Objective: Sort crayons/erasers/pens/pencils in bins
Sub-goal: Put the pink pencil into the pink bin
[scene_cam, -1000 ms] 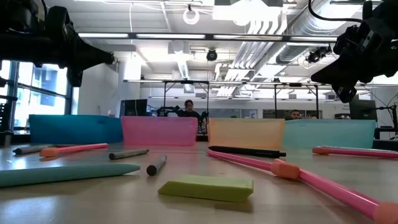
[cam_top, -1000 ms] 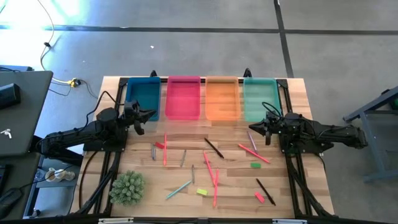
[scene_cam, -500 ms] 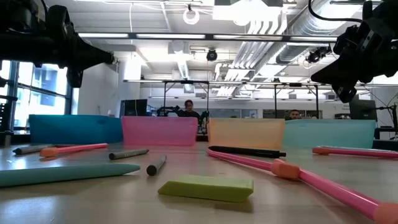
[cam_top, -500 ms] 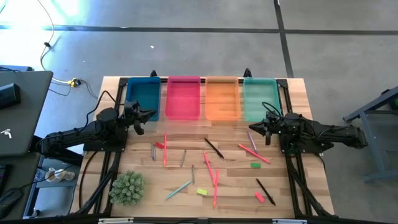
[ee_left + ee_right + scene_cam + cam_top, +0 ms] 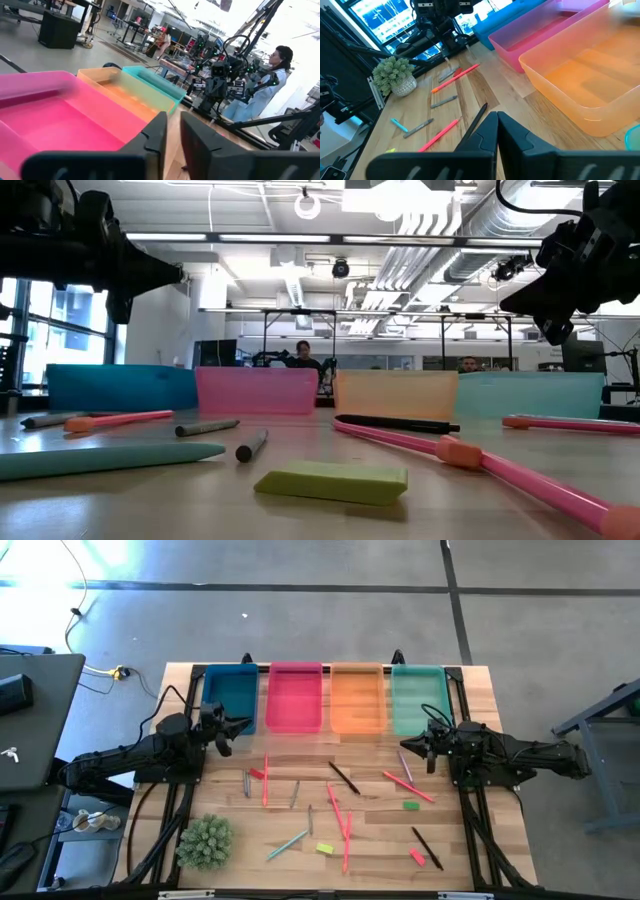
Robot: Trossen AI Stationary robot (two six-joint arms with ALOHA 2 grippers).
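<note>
Four bins stand in a row along the far edge: blue, pink, orange and teal-green. Pink-red pencils, dark pens, short grey crayons and erasers, one green and one yellow, lie loose on the wood nearer the front. My left gripper hovers beside the blue bin's near end, its fingers a narrow gap apart and holding nothing. My right gripper hovers by the teal-green bin's near end, shut and holding nothing.
A small potted plant stands at the near left corner. Black rails run along both table sides under the arms. A laptop sits off the table's left. People show in the room beyond the table. A yellow eraser lies close before the low camera.
</note>
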